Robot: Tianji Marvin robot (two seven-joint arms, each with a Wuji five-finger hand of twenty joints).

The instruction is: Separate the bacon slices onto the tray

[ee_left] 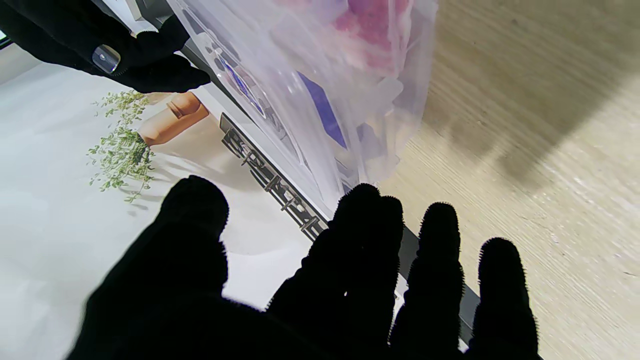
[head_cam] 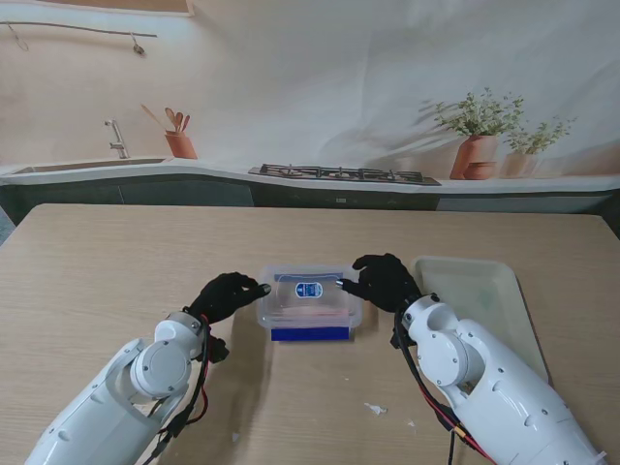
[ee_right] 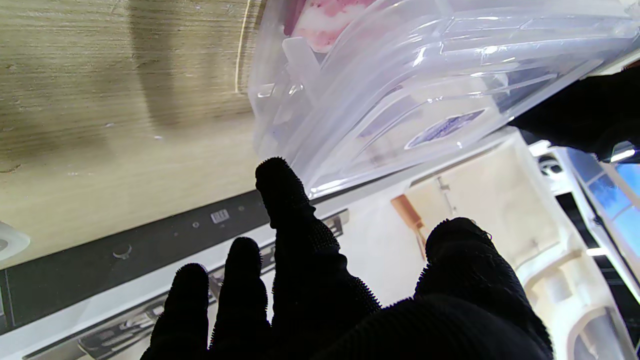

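- Both hands flank the clear plastic container (head_cam: 310, 302): the left hand (head_cam: 227, 295) at its left end, the right hand (head_cam: 384, 281) at its right end, each with fingertips at or just beside the rim.
- Left hand's fingers (ee_left: 367, 235) are spread and curl on nothing in the wrist view; I read it as holding nothing, with the box wall just ahead of the tips.
- Right hand's fingers (ee_right: 285, 200) are likewise apart, the longest tip touching or nearly touching the lid edge; no firm grip shows.
- Bacon slices (ee_left: 367, 22) lie inside the container, seen as pink and white through the translucent wall; the lid with its blue label (head_cam: 308, 289) is on top, so nothing has reached the tray (head_cam: 484, 291) yet.
- Container sits mid-table, nearer to me than the tray's far rim; the tray lies just to its right, apart from it.
- Handling, as I judge it: the box is light, stiff and smooth, likely to slide unless one hand pins it while the other lifts the lid at a corner.
- Slices will probably be soft, limp, greasy and stuck together; take one by an end and peel slowly so it does not tear.
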